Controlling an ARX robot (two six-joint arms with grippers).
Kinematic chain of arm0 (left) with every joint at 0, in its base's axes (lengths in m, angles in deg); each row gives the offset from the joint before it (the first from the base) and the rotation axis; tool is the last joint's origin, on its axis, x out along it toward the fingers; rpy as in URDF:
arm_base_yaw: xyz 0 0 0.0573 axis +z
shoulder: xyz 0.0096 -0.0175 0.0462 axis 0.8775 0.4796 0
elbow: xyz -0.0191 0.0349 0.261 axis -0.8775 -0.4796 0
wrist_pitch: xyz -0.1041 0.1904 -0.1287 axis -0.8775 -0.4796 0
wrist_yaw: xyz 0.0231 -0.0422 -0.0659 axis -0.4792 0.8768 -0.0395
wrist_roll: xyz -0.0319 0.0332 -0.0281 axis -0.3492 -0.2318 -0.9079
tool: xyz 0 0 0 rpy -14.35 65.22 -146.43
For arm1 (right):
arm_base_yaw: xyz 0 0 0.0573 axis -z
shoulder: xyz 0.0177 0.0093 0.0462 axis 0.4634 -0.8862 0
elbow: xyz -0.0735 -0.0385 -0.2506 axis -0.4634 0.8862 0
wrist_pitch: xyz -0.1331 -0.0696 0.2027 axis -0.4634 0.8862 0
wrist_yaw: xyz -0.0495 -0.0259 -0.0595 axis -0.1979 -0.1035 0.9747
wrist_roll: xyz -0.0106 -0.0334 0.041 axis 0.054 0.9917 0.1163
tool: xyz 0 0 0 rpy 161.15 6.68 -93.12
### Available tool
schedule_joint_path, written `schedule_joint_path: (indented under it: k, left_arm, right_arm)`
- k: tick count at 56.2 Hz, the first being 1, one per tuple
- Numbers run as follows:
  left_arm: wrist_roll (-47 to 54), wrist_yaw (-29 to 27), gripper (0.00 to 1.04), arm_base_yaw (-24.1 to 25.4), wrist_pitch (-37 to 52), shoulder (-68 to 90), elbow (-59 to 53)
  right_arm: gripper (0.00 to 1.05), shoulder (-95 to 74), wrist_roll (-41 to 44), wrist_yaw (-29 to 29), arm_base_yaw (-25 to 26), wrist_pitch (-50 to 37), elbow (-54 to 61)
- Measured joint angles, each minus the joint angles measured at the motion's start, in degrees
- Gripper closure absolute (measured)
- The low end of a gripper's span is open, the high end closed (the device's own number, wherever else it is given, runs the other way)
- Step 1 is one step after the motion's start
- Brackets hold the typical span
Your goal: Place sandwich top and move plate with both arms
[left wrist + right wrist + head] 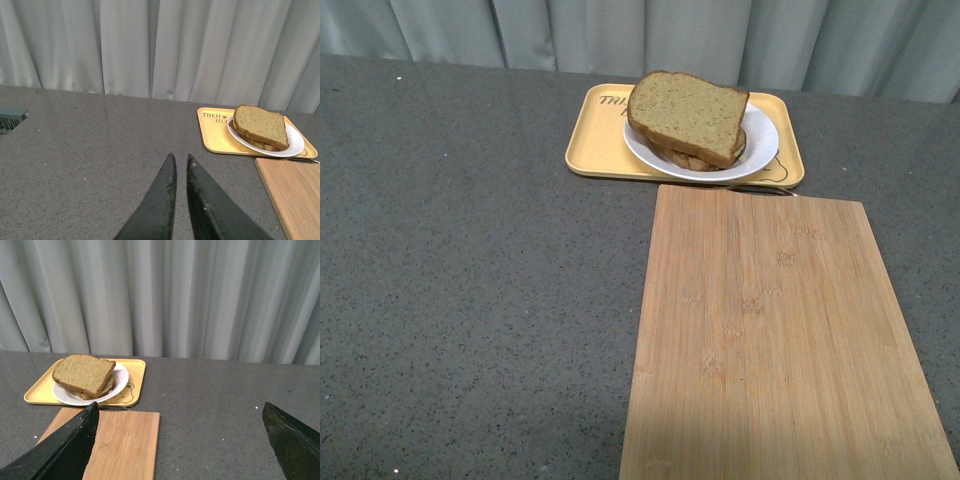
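The sandwich top [687, 115], a tan-brown wholemeal slice with a darker crust, lies on top of the stacked sandwich on the white plate [763, 140]. The plate sits on the yellow tray [595, 135]. Both also show in the left wrist view, slice [260, 125] on plate [296, 145], and in the right wrist view, slice [82, 373] on plate [120, 376]. No arm shows in the front view. My left gripper [180, 159] is shut and empty above the grey table, well short of the tray. My right gripper [180, 410] is open wide and empty, away from the plate.
A bamboo cutting board [780, 340] lies in front of the tray, its far edge almost touching it. The grey speckled table [470, 280] runs to a pale curtain [620, 30] at the back. A dark green object [11, 119] sits at the table's edge in the left wrist view.
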Motion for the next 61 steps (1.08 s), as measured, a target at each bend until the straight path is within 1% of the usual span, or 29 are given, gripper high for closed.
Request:
schedule_joint_path:
  k: [5,6,11,14,22,25,27,29,32,61]
  left_arm:
    - [0.0,0.0,0.69,0.0,0.0,0.0,0.0]
    - [0.0,0.0,0.68,0.0,0.0,0.0,0.0]
    - [0.0,0.0,0.51,0.0,0.0,0.0,0.0]
    - [0.0,0.0,0.44,0.0,0.0,0.0,0.0]
    - [0.0,0.0,0.19,0.0,0.0,0.0,0.0]
    - [0.0,0.0,0.12,0.0,0.0,0.0,0.0]
    - [0.0,0.0,0.05,0.0,0.0,0.0,0.0]
    - [0.0,0.0,0.05,0.0,0.0,0.0,0.0]
    - [0.0,0.0,0.07,0.0,0.0,0.0,0.0]
    - [0.0,0.0,0.07,0.0,0.0,0.0,0.0]
  right_arm:
    - [0.09,0.0,0.0,0.0,0.0,0.0,0.0]
    - [0.09,0.0,0.0,0.0,0.0,0.0,0.0]
    - [0.09,0.0,0.0,0.0,0.0,0.0,0.0]
    - [0.09,0.0,0.0,0.0,0.0,0.0,0.0]
    - [0.09,0.0,0.0,0.0,0.0,0.0,0.0]
    - [0.09,0.0,0.0,0.0,0.0,0.0,0.0]
    - [0.09,0.0,0.0,0.0,0.0,0.0,0.0]
    - [0.09,0.0,0.0,0.0,0.0,0.0,0.0]
    - [0.09,0.0,0.0,0.0,0.0,0.0,0.0]
    - [0.09,0.0,0.0,0.0,0.0,0.0,0.0]
